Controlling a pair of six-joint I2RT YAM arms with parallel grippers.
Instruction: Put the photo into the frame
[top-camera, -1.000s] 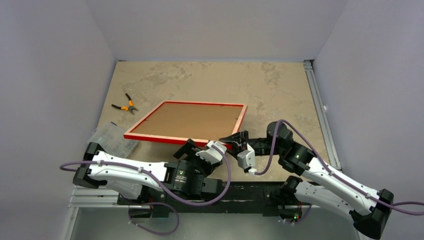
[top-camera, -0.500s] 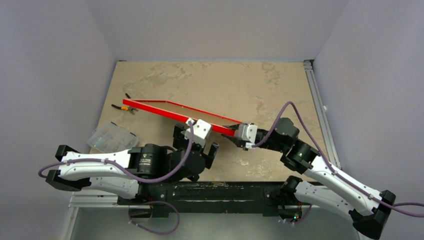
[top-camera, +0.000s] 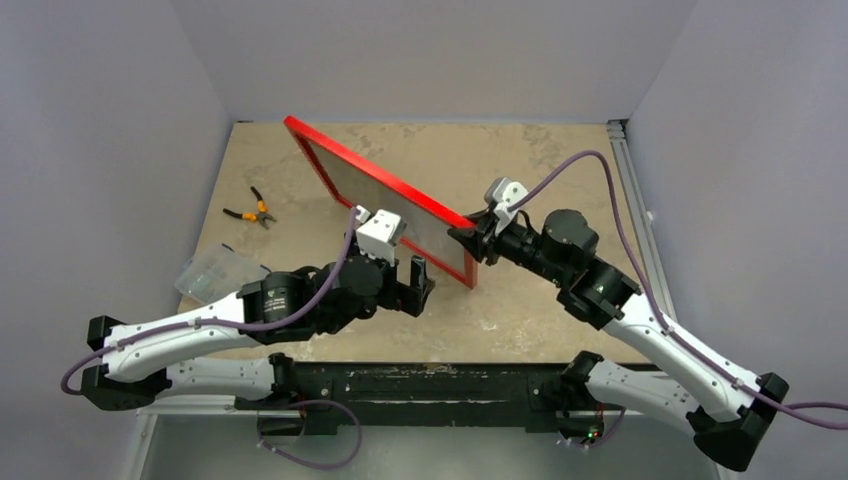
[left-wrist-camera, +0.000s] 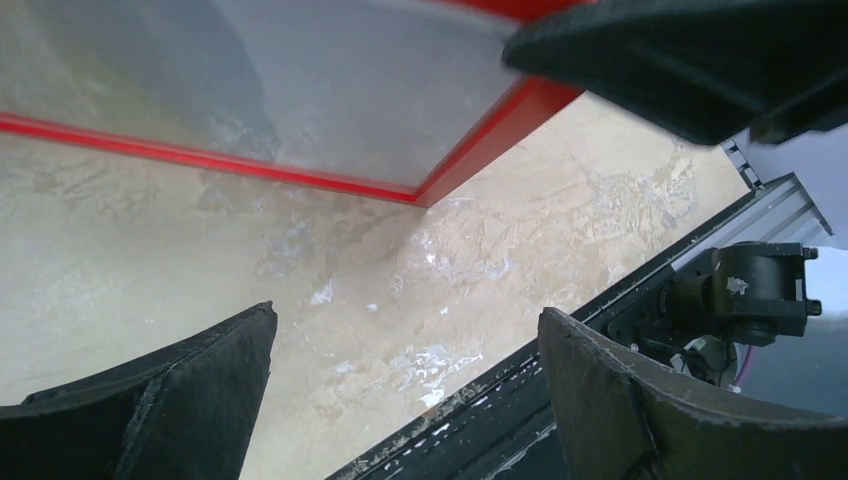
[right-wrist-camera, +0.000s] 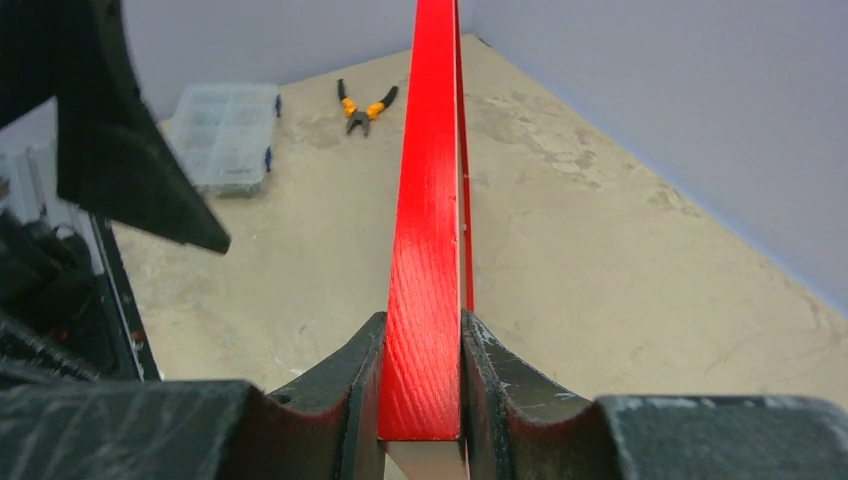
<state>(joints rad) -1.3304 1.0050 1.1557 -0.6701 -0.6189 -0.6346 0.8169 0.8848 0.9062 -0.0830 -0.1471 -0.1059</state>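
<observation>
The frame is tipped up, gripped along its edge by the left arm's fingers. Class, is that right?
Not quite: the right arm's fingers grip the frame along its edge, as the right wrist view shows. It is tipped up, as stated.

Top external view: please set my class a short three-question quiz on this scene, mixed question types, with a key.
1. Which gripper pinches the edge of the thin red rectangular picture frame?
2. True or false: the left gripper stands open, holding nothing.
3. The orange-handled pliers lie: A on the beige table; B in the left gripper; C on the frame.
Key: 1 right gripper; 2 true; 3 A.
</observation>
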